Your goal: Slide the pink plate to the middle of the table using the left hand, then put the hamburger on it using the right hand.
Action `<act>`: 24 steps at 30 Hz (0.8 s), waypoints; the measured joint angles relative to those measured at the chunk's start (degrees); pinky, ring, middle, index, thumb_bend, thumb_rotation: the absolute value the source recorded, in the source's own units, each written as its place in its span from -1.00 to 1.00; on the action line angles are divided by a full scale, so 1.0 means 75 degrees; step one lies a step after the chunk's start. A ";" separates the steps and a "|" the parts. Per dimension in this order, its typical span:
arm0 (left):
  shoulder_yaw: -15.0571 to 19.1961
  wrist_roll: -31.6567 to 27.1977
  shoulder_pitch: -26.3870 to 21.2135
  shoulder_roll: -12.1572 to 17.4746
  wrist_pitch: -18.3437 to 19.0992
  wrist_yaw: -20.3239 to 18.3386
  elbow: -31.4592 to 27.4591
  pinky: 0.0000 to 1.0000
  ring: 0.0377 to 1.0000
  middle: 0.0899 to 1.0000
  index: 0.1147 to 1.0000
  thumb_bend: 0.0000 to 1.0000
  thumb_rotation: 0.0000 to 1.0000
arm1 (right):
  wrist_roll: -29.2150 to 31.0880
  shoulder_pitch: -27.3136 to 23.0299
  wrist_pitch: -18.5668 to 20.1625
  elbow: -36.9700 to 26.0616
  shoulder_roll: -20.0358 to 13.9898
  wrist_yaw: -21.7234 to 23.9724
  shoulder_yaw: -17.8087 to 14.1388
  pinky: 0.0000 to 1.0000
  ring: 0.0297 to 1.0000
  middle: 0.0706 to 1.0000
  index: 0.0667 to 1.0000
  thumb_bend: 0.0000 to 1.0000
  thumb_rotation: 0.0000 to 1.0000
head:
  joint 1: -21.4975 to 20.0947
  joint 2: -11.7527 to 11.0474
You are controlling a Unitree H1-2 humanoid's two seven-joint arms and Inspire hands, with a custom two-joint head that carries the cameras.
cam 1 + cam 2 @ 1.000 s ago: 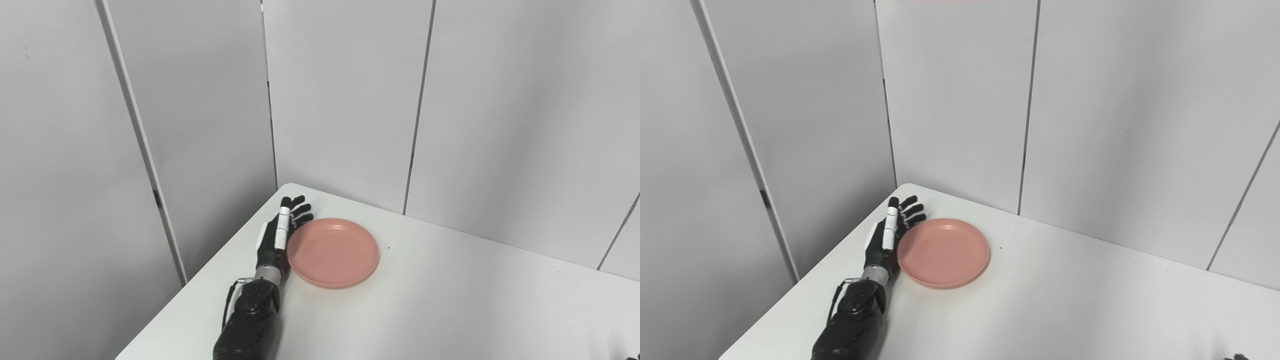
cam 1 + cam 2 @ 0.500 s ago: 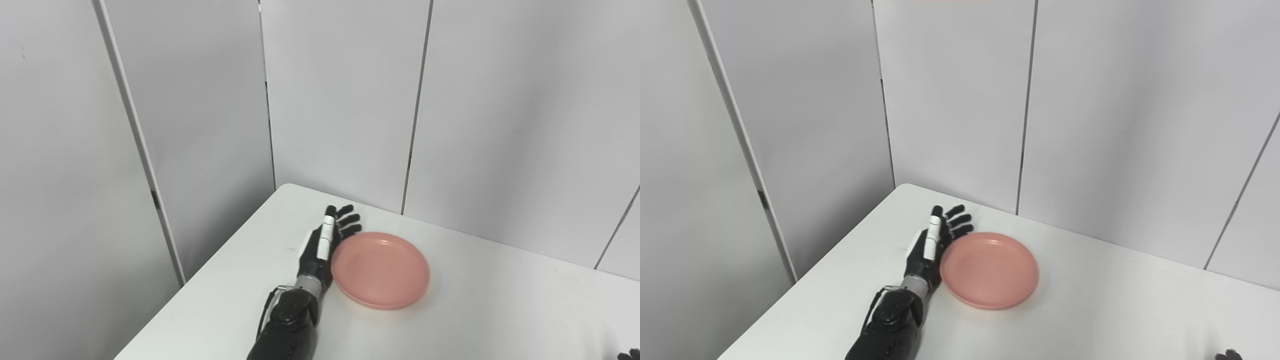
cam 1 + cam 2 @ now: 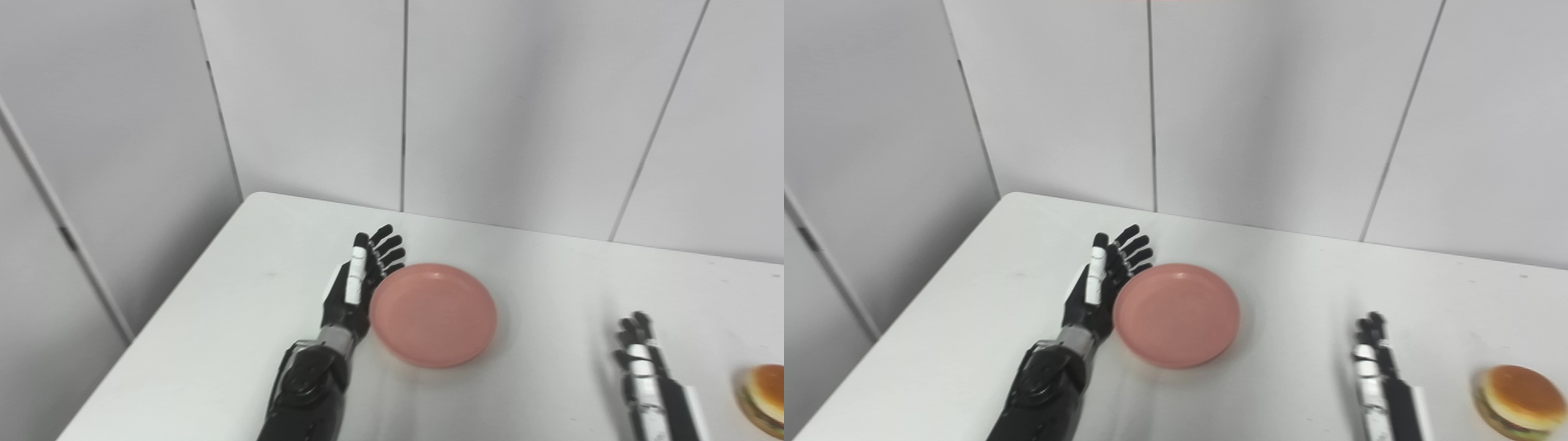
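Pink plate (image 3: 433,314) sits mid-counter (image 3: 245,294), with the left hand (image 3: 358,286) standing edge-on against its rim at 9 o'clock, fingers spread and holding nothing. Right hand (image 3: 1377,362) stands edge-on, fingers straight and empty, hamburger (image 3: 1519,392) at its 3 o'clock, apart.

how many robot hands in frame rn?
2. The left robot hand rests edge-on against the left rim of the pink plate. The right robot hand lies on the table between plate and hamburger, touching neither. Nothing suggests more are hidden.
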 measured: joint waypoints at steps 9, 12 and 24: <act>-0.0243 0.0297 0.0052 -0.0365 -0.0022 0.0085 -0.0045 0.51 0.51 0.53 0.48 0.66 0.92 | -0.0418 0.0010 0.0000 0.0008 0.0323 -0.0283 0.0191 1.00 0.87 0.85 0.89 0.19 0.58 | -0.1205 0.0222; -0.0323 0.0295 -0.0007 -0.0446 -0.0048 0.0025 0.0063 0.54 0.53 0.54 0.50 0.63 0.98 | -0.0515 0.0002 -0.0002 0.0009 0.0367 -0.0377 0.0209 1.00 0.89 0.84 0.88 0.19 0.58 | -0.1477 0.0246; -0.0376 0.0301 0.0078 -0.0688 -0.0164 -0.0207 -0.0018 0.52 0.54 0.59 0.54 0.64 1.00 | -0.1057 -0.0611 0.0536 -0.0634 -0.0325 -0.0170 0.0211 1.00 0.86 0.77 0.81 0.27 0.60 | -0.2390 0.0200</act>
